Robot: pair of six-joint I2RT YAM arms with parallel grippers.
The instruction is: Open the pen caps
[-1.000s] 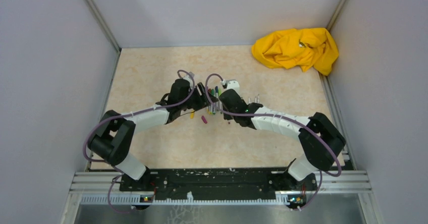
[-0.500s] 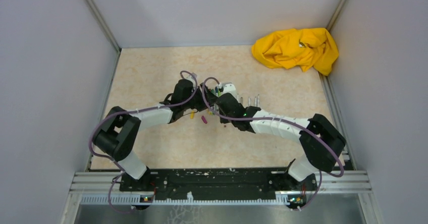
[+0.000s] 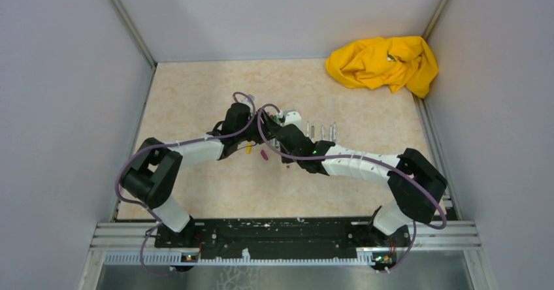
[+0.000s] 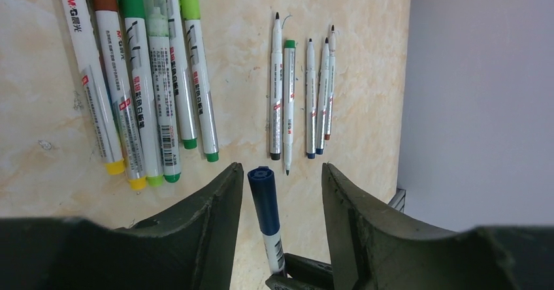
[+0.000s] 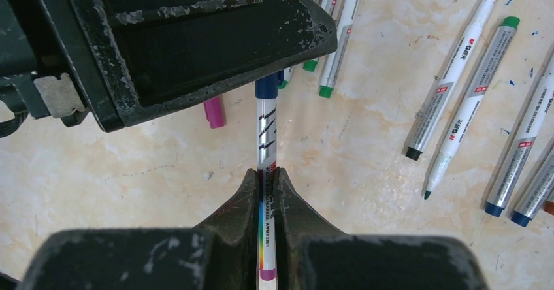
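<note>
- Nearest you, the right claw (image 5: 268, 172) is clamped tight on the barrel of a pen (image 5: 265, 133), its capped end pointed at the other arm.
- That pen's blue cap (image 4: 264, 195) now sits between the jaws of the left claw (image 4: 281, 172). The jaws stand apart with a gap on each side, so you have no grip on the cap yet. The squeeze comes next, then the pull.
- Against the earlier overhead frame, the two wrists have drawn together, and the right one has shifted left to feed the pen in.
- On the desk (image 3: 196, 94) a loose magenta cap (image 5: 213, 112) lies near the pen. Beyond it the capped pens (image 4: 150, 81) wait beside the bare-tipped pens (image 4: 307, 94).
- The yellow cloth (image 3: 384, 61) lies in the far right corner, unmoved.
</note>
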